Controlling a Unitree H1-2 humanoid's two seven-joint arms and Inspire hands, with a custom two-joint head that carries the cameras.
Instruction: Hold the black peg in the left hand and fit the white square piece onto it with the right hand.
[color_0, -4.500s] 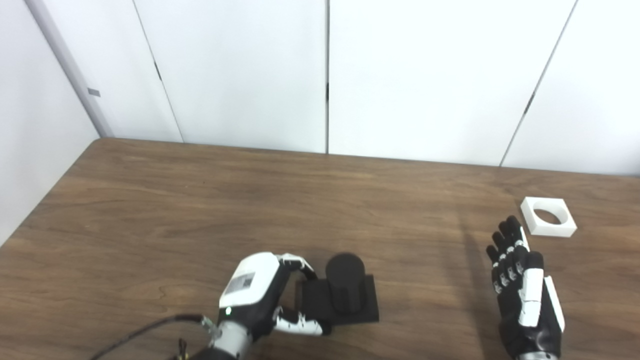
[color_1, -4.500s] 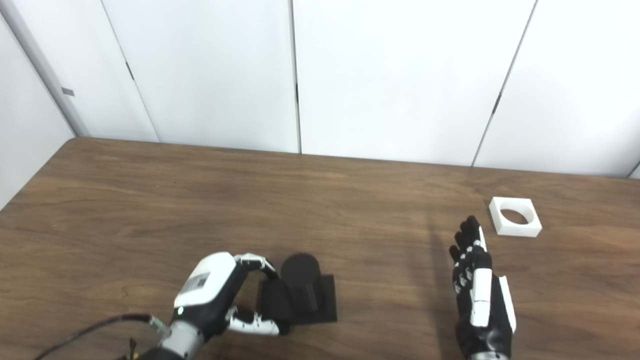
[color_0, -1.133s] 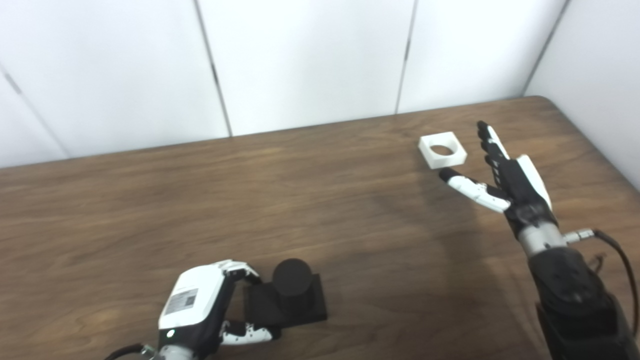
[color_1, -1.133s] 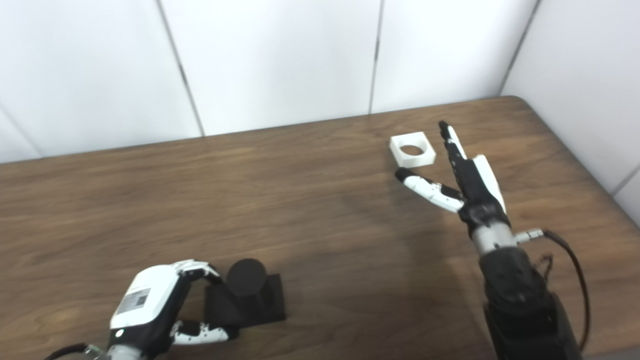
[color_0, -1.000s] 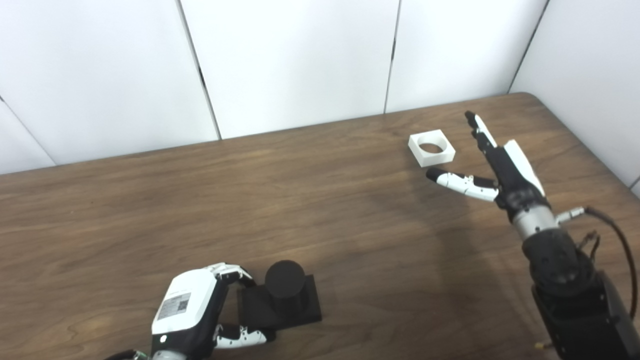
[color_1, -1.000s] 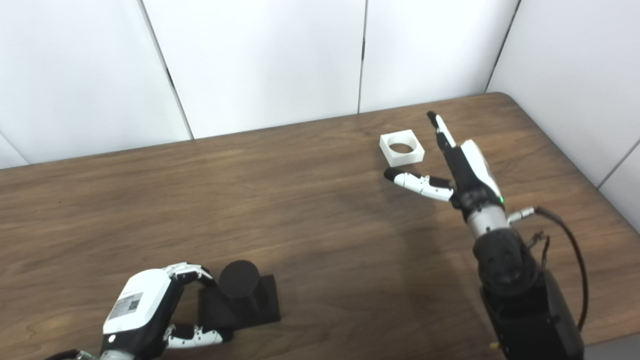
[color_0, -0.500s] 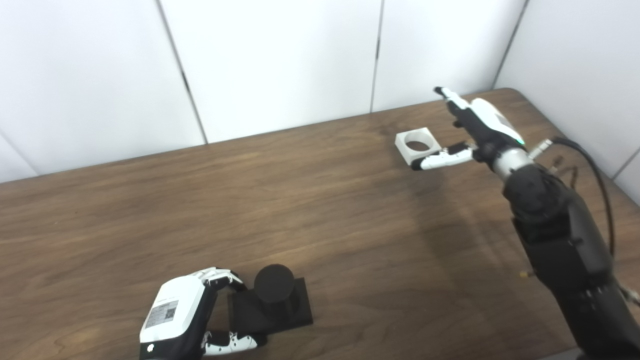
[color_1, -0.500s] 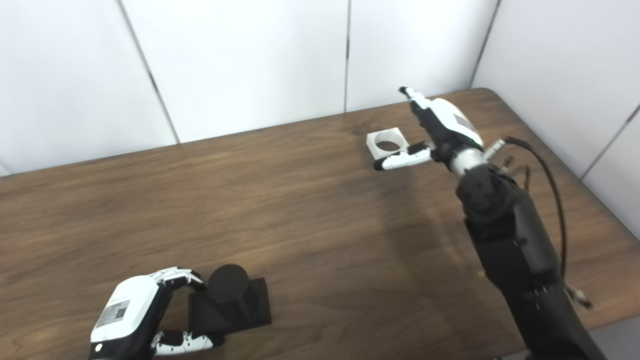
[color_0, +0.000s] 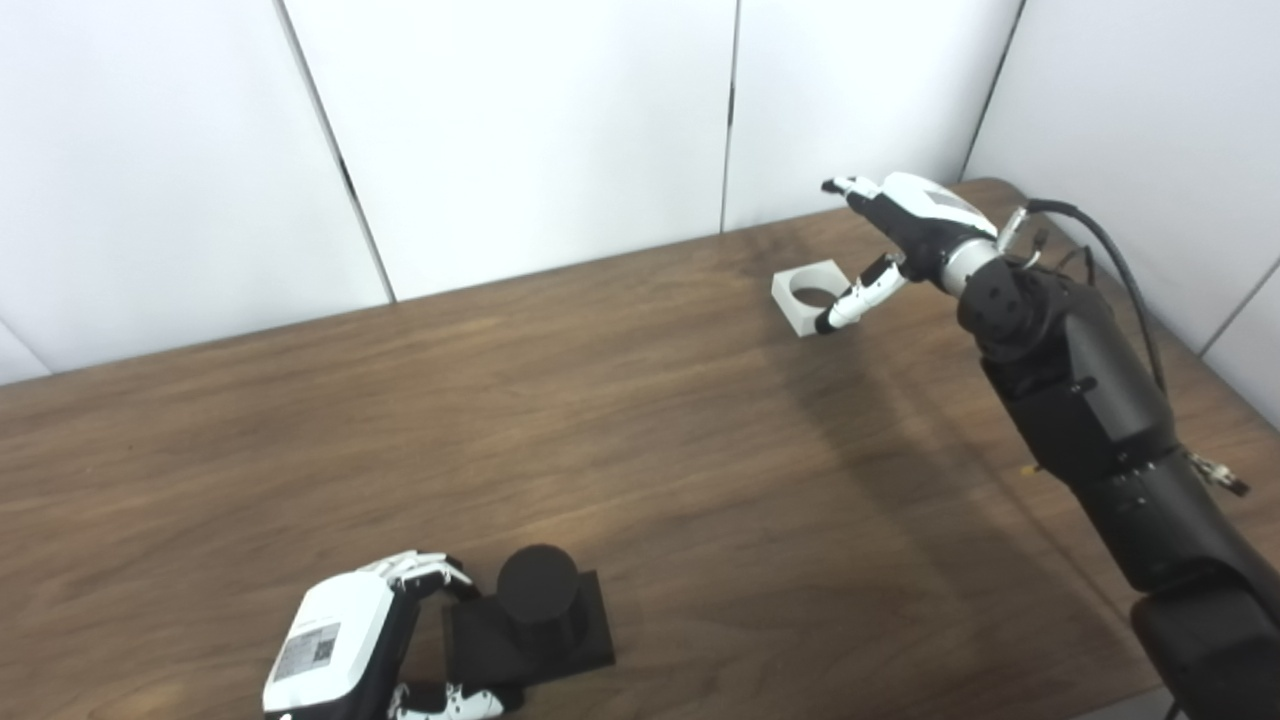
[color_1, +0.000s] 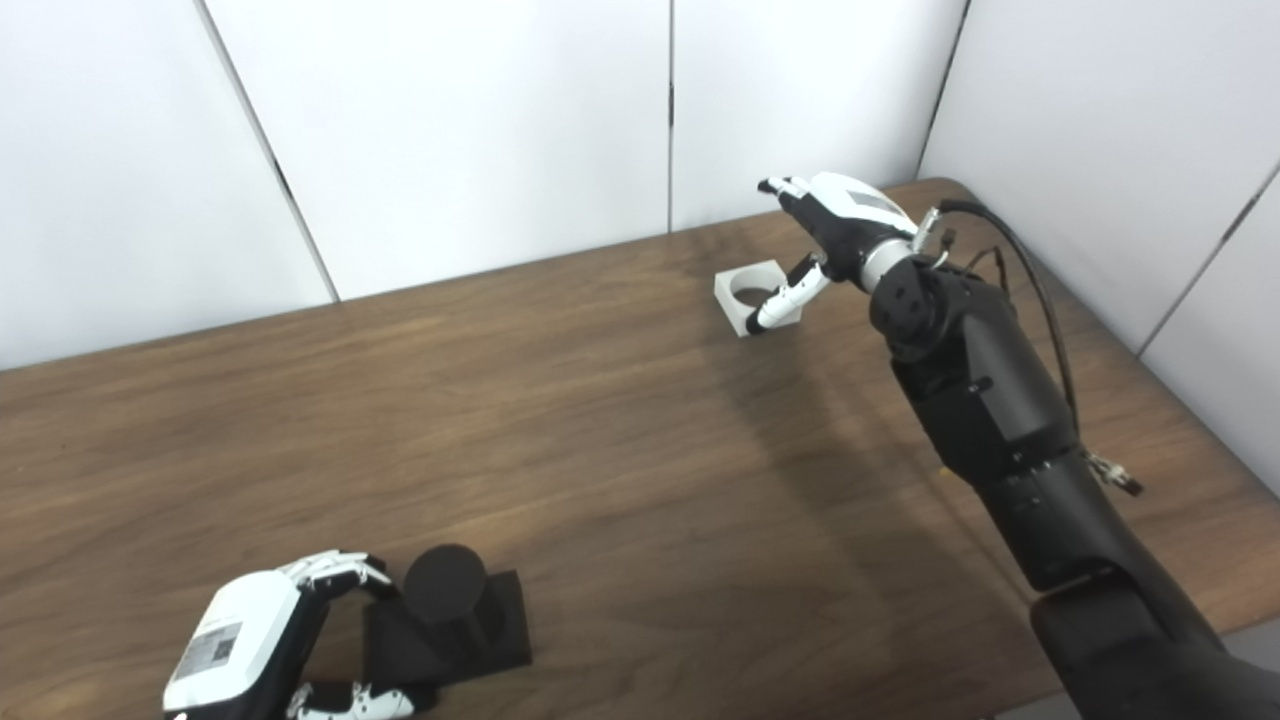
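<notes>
The black peg (color_0: 535, 590), a short cylinder on a square black base, stands on the wooden table (color_0: 600, 420) near the front left. My left hand (color_0: 345, 655) is curled around the base's left edge, fingers over the back corner and thumb along the front. The white square piece (color_0: 808, 292) with a round hole lies flat at the far right. My right hand (color_0: 905, 235) hovers over its right side, fingers spread above it and thumb pointing down at its near right corner. It holds nothing.
White wall panels (color_0: 520, 130) stand behind the table and along its right side. The table's right edge and rounded far corner (color_0: 1000, 190) lie just beyond my right hand. A black cable (color_0: 1120, 270) loops off the right wrist.
My right hand has reached up and over the white piece and turned palm down, thumb dropping to its corner. The camera has panned right. The left hand stays on the peg base.
</notes>
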